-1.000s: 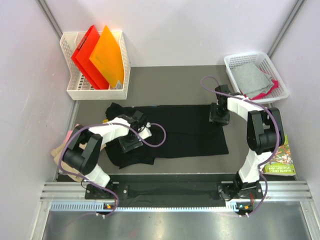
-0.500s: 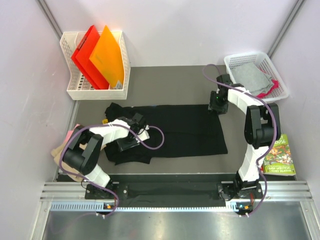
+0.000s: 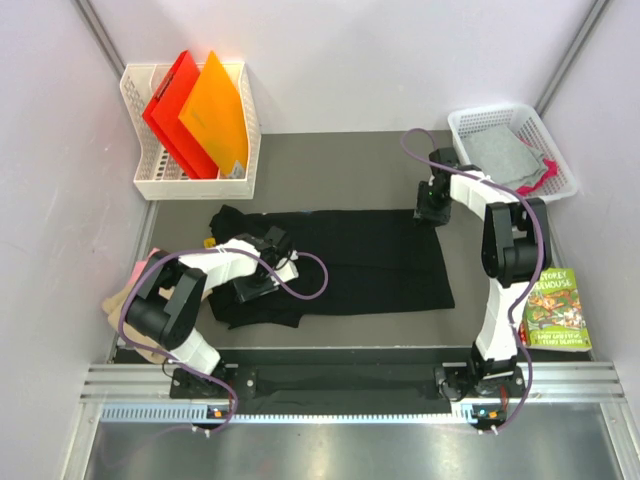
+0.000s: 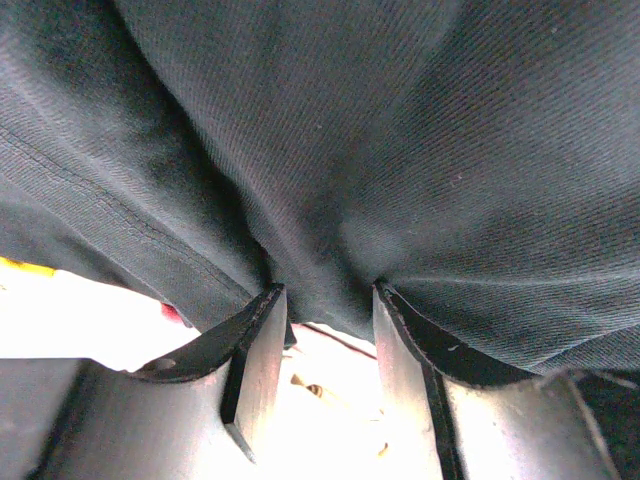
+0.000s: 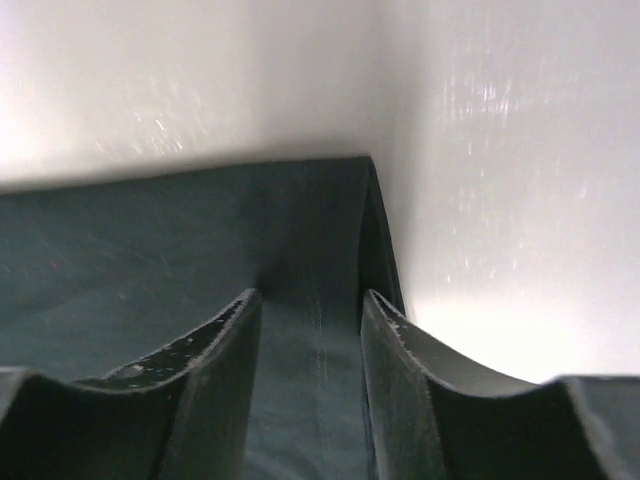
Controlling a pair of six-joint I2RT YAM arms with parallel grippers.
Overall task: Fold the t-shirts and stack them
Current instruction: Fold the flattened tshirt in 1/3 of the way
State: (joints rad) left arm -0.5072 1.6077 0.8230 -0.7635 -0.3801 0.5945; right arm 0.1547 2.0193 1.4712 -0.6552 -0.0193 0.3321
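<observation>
A black t-shirt (image 3: 370, 265) lies spread across the middle of the grey table, bunched up at its left end. My left gripper (image 3: 255, 287) is down on that bunched end. In the left wrist view its jaws (image 4: 325, 295) stand part open over the black cloth (image 4: 400, 150), with creases running to the tips. My right gripper (image 3: 432, 208) sits at the shirt's far right corner. Its fingers (image 5: 308, 300) stand apart over the flat cloth (image 5: 150, 240) by the edge, holding nothing. Tan and pink t-shirts (image 3: 125, 295) lie heaped at the table's left edge.
A white file rack (image 3: 150, 185) with red and orange folders stands at the back left. At the back right, a white basket (image 3: 565, 185) holds grey and pink cloth. A colourful picture book (image 3: 555, 310) lies at the right edge beside the right arm.
My right gripper moved from on top of the shirt to its far right corner. The left jaws closed partway over the bunched cloth. The right arm swung aside, uncovering more of the book.
</observation>
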